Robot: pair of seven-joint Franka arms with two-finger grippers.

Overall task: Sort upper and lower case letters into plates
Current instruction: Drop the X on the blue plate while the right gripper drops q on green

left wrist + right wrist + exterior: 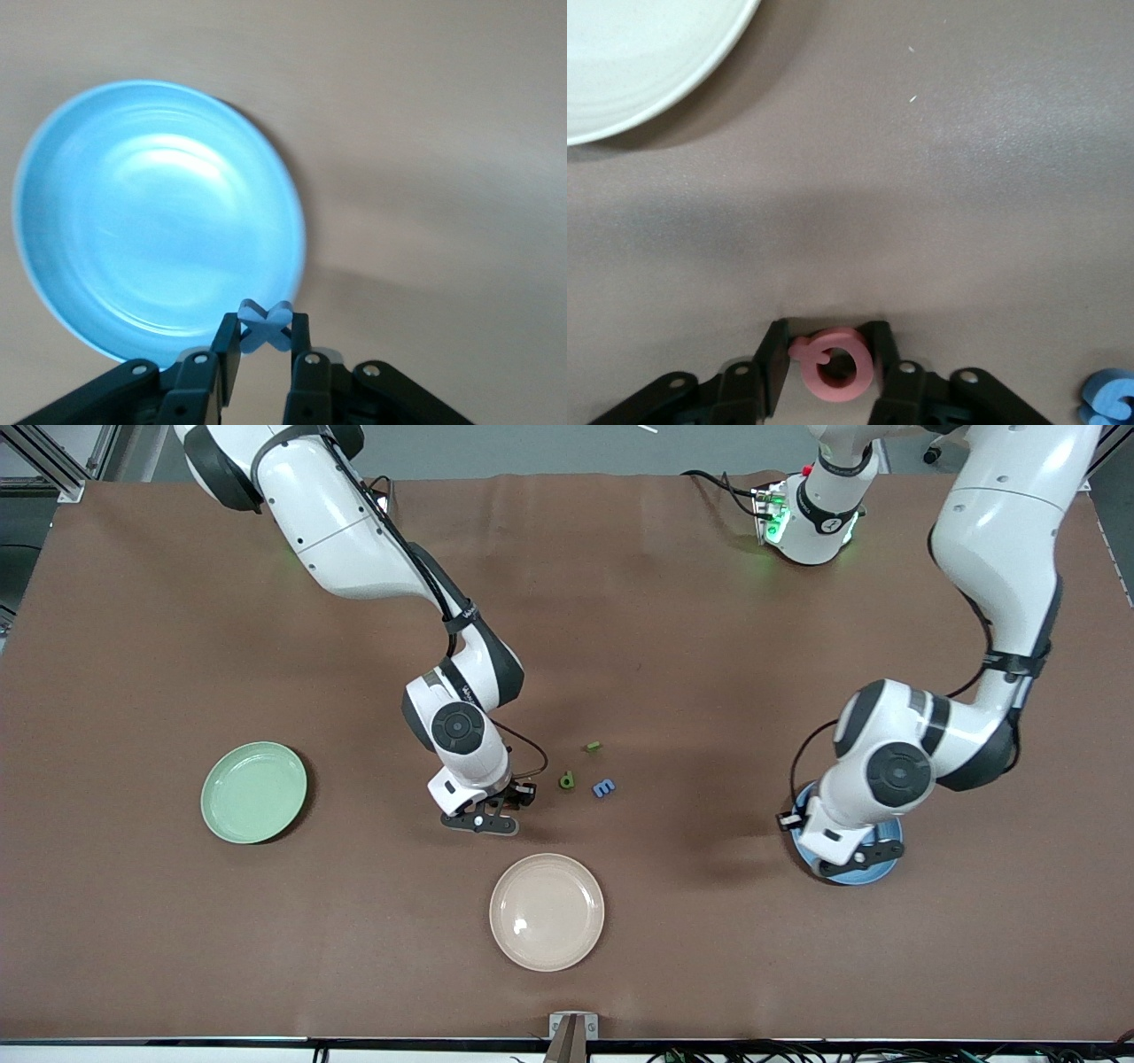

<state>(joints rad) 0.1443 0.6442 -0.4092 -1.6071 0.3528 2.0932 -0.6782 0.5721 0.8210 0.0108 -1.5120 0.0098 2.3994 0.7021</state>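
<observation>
My left gripper (264, 335) is shut on a blue foam X (264, 324). It hangs over the edge of the blue plate (159, 221). In the front view the left gripper (855, 864) covers most of the blue plate (890, 837). My right gripper (831, 359) is down at the table with its fingers pressed on both sides of a pink Q-shaped letter (852, 386). In the front view the right gripper (494, 815) hides that letter. The mint green plate (254, 792) sits toward the right arm's end of the table.
A cream plate (547, 911) lies nearer to the front camera than the right gripper; its rim (638, 62) also shows in the right wrist view. Beside that gripper lie a green letter (567, 781), a blue letter (603, 787) and a small olive letter (594, 747).
</observation>
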